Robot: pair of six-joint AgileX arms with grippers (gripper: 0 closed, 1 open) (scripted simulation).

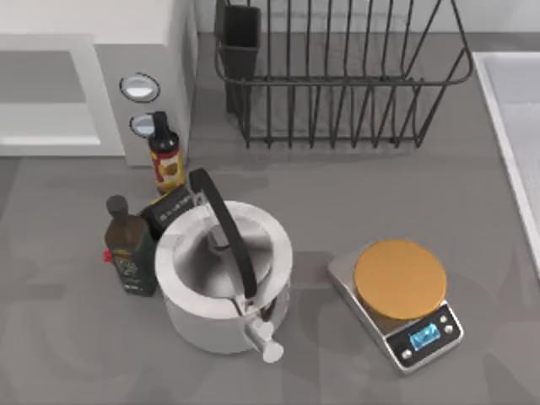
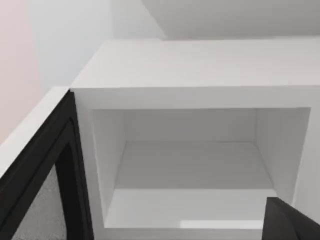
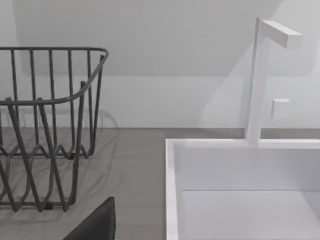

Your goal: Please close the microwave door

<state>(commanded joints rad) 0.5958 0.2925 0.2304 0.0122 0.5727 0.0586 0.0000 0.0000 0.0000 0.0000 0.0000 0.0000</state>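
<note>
Top view: the grey tabletop [image 1: 405,181] is crowded beside the boxy white microwave [image 1: 143,51]; its black-framed door [image 2: 40,175] is seen open from the left wrist. Jaws' state cannot be told.

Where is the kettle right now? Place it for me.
In the top view the kettle stands on the table's left half, in front of the microwave, with a dark bottle touching its left side and the kitchen scale to its right.
</note>
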